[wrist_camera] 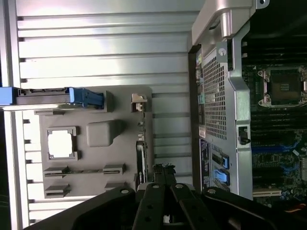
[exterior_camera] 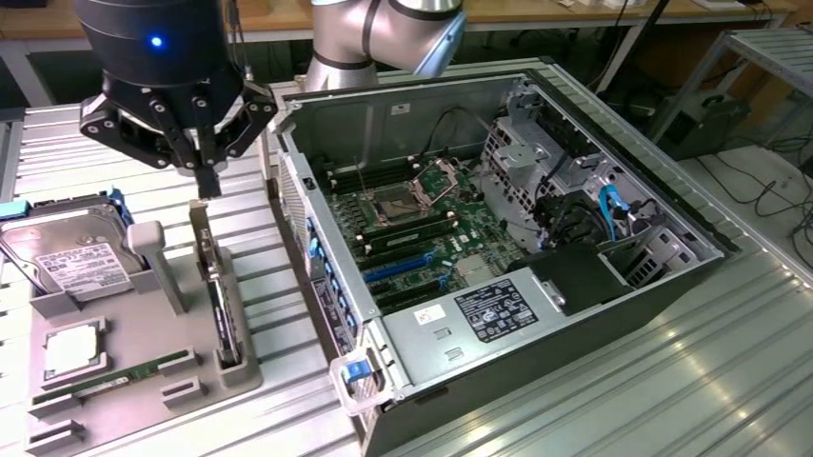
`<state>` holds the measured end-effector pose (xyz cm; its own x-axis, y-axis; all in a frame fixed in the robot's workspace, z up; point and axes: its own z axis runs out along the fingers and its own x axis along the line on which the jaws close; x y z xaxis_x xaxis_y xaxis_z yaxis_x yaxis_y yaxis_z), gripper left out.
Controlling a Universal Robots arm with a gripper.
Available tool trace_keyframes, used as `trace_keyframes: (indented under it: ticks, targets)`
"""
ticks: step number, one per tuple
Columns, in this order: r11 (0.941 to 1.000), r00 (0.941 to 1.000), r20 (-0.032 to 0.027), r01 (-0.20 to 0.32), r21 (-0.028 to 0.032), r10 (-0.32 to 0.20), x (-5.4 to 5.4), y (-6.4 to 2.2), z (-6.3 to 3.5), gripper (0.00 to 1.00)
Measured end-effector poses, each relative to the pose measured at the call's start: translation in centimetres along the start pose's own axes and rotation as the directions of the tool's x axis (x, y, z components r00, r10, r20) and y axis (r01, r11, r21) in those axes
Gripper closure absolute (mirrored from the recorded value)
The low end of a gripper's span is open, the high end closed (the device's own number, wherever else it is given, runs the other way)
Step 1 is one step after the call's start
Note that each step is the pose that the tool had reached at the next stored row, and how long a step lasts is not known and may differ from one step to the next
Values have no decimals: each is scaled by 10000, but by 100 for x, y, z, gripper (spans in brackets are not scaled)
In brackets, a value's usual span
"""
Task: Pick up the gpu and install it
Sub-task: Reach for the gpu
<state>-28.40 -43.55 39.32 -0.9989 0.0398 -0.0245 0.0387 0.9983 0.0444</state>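
Hovering just above the edge-on gpu (exterior_camera: 219,290) — the claw (exterior_camera: 206,183) pinched fully closed, gripping nothing.

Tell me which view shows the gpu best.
The exterior view: the gpu stands edge-on in the grey tray, its length visible, with the shut claw above one end. In the wrist view it is a thin edge, partly hidden by the claw.

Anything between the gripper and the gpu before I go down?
Nothing visible. The gripper, jaws shut, hangs right over the gpu, which stands edge-on in the grey tray's slot. The hard drive sits clear of it, toward the exterior view's left.
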Motion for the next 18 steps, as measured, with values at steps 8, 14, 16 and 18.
trace_keyframes:
  ticks: [8,14,16,18]
  targets:
    - [10000,10000,-4,99,-3,-99,163,-58,-7,89]
    - [9998,9998,-9,192,-5,-192,317,-100,-12,89]
    - [9997,9997,-11,229,-5,-229,348,-107,-14,89]
    - [9997,9997,-12,246,-12,-246,351,-108,-14,89]
